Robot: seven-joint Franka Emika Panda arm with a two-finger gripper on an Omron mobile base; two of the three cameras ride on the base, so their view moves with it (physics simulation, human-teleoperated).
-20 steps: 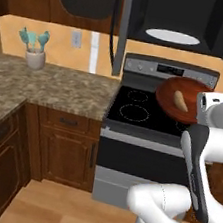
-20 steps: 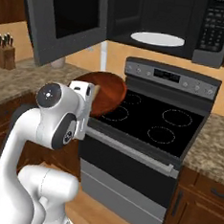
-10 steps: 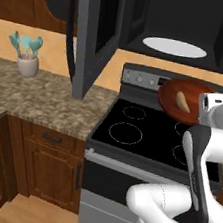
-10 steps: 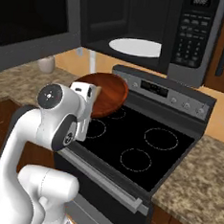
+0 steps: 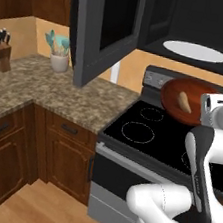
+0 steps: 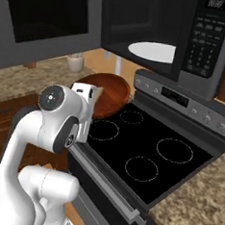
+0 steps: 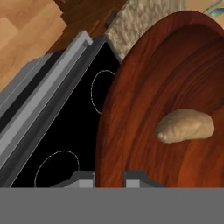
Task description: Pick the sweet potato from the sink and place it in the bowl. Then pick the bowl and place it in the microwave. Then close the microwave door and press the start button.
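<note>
Over the stove (image 5: 149, 139), my pincer (image 7: 109, 176) is clenched on the bowl (image 5: 186, 100) rim, sweet potato (image 7: 186, 126) lying inside. Base has driven in since a second ago: microwave (image 6: 155, 31) cavity now close, up and ahead, door (image 5: 103, 29) open left. Next: lift bowl onto turntable (image 6: 152, 52).

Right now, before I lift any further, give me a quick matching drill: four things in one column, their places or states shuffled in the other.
1. sweet potato
2. bowl
3. microwave door
4. turntable plate

a. swung open
b. inside the microwave
c. lying in the bowl
d. held by the claw over the stove

Pairs: 1-c, 2-d, 3-a, 4-b
</note>
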